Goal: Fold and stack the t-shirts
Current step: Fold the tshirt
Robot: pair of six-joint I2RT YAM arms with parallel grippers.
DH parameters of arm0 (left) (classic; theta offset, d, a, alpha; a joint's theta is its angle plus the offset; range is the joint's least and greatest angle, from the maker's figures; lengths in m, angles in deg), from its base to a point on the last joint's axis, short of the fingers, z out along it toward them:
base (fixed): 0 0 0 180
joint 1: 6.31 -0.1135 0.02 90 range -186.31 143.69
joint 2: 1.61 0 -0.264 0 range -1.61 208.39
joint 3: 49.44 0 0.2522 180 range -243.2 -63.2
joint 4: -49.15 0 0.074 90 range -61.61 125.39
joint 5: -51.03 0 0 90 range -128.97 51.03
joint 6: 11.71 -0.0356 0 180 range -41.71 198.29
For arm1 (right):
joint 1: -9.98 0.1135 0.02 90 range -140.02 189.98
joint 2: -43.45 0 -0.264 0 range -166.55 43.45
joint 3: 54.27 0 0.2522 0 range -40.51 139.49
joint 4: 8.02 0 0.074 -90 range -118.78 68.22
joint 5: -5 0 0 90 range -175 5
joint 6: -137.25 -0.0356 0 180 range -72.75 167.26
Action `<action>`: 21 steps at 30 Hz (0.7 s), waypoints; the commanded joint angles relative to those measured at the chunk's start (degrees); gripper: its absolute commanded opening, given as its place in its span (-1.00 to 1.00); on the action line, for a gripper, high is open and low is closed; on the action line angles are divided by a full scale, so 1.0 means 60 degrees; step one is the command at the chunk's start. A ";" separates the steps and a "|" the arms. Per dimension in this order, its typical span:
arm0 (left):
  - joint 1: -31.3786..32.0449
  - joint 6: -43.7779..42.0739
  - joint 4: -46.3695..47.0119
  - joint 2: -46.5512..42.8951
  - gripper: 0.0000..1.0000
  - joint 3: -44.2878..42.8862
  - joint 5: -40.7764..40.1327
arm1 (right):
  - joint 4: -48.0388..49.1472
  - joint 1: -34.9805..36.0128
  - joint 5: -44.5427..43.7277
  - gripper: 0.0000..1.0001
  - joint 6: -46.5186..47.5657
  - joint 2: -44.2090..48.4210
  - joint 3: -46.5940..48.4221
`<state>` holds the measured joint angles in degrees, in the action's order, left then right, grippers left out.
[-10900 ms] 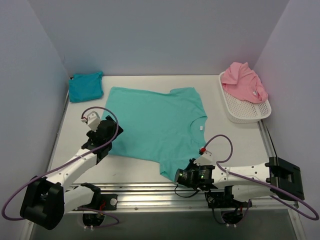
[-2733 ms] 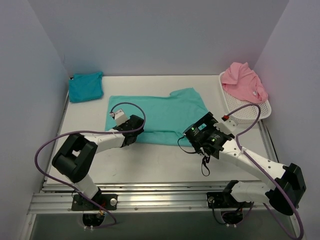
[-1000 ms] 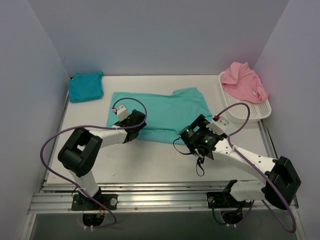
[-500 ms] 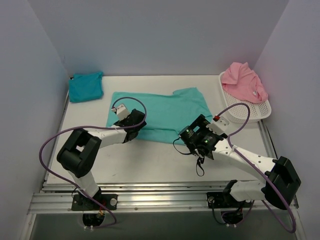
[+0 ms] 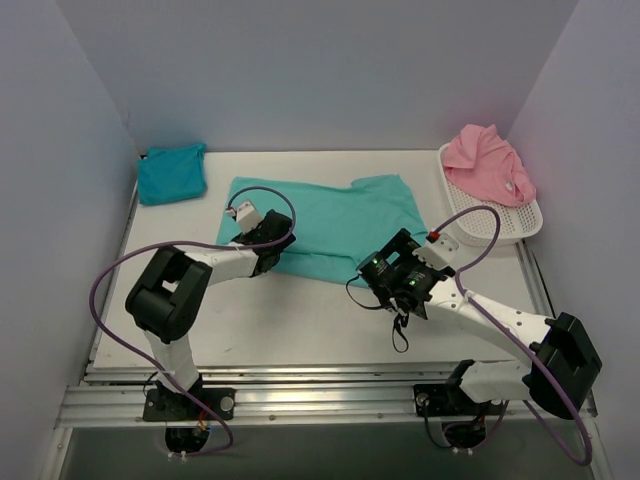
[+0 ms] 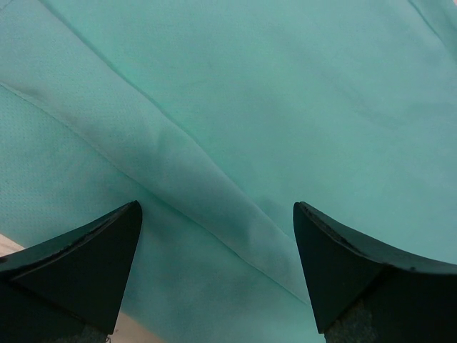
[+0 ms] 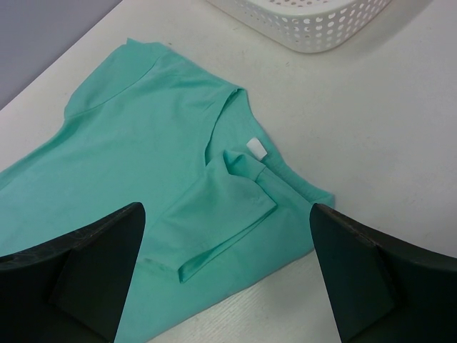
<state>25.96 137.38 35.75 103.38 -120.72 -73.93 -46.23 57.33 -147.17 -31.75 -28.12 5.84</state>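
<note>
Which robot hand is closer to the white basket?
Right. The right gripper is at the green shirt's end nearest the basket; the left gripper is at the shirt's far end.

My left arm point(image 5: 215, 262) is folded forward and angled in toward the middle. My left end effector point(image 5: 270, 240) sits low, and its dark fingers point(image 6: 78, 264) stand wide apart with nothing between them. My right arm point(image 5: 490, 310) runs on a diagonal from its base, up and leftward. My right end effector point(image 5: 383, 262) tilts downward, jaws spread wide too, gripping nothing.
</note>
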 commanded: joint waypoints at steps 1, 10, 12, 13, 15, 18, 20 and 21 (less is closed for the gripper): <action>-0.0134 -0.0136 0.0277 0.0182 0.92 -0.0404 0.0274 | -0.0232 0.0077 -0.0610 0.90 -0.0031 -0.0068 -0.0093; -0.0208 -0.0210 0.0277 -0.0081 0.92 -0.0638 0.0407 | -0.0115 0.0076 -0.0639 0.90 0.0057 -0.0361 0.0010; -0.0222 -0.0224 0.0306 0.0020 0.92 -0.0682 0.0392 | -0.0086 0.0062 -0.0639 0.90 0.0086 -0.0434 0.0053; -0.0237 -0.0224 0.0350 0.0079 0.92 -0.0755 0.0407 | -0.0086 0.0076 -0.0639 0.90 0.0100 -0.0464 0.0068; -0.0281 -0.0239 0.0365 0.0298 0.92 -0.0843 0.0494 | -0.0057 0.0077 -0.0653 0.91 0.0130 -0.0537 0.0098; -0.0340 -0.0268 0.0423 0.0533 0.92 -0.1034 0.0597 | -0.0057 0.0047 -0.0668 0.91 0.0115 -0.0610 0.0112; -0.0369 -0.0297 0.0409 0.0665 0.93 -0.1223 0.0612 | -0.0042 0.0062 -0.0668 0.91 0.0130 -0.0625 0.0112; -0.0398 -0.0298 0.0409 0.0782 0.92 -0.1268 0.0641 | -0.0056 0.0047 -0.0668 0.91 0.0130 -0.0625 0.0112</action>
<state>24.23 136.29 36.10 106.50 -125.44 -70.90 -45.39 57.33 -147.30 -30.87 -31.53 5.84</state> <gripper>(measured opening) 0.961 0.954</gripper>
